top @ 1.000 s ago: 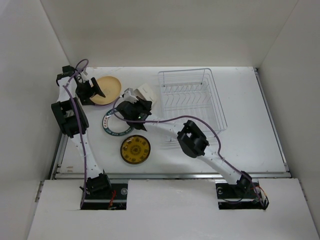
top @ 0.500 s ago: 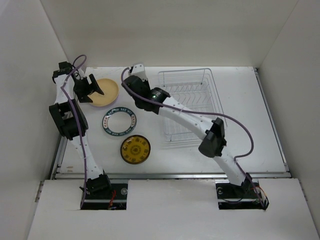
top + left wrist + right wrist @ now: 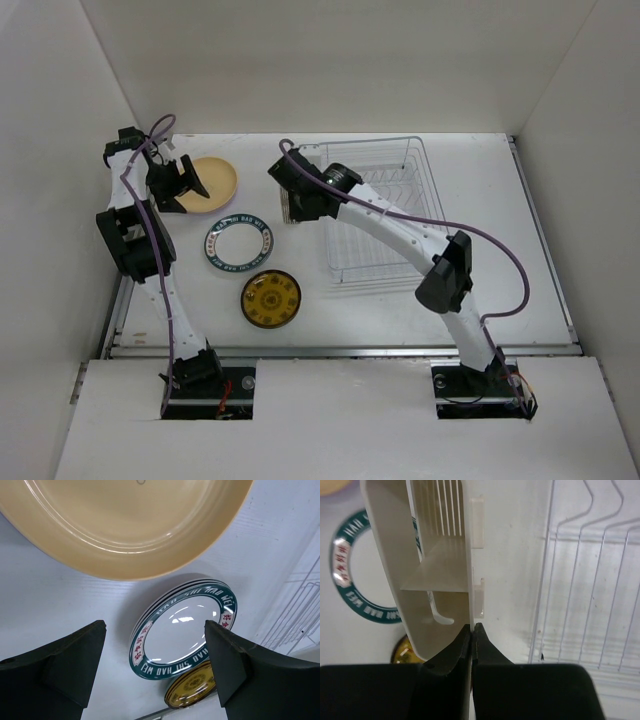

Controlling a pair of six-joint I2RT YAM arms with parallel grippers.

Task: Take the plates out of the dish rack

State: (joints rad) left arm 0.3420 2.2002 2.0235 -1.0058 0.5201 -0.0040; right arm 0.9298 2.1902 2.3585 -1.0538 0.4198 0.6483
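White table (image 3: 500, 300) from above: rack (image 3: 390, 235) at 3 o'clock shows no plates. Tan plate (image 3: 215, 180), teal plate (image 3: 238, 243) and amber plate (image 3: 270, 298) lie flat at 9 o'clock.

Left wrist: left gripper (image 3: 155, 667) gapes, holding nothing, just beside the tan plate.

Right wrist: right gripper (image 3: 471, 630) pinches the cup (image 3: 435, 570) wall beside the rack.

Plates are likely stiff, glazed, slippery and chippable; grip the rim.

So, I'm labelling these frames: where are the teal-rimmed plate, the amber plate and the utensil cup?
teal-rimmed plate (image 3: 238, 245), top external view, on its white centre.
amber plate (image 3: 270, 298), top external view, on its patterned centre.
utensil cup (image 3: 440, 567), right wrist view, on its inner divider.
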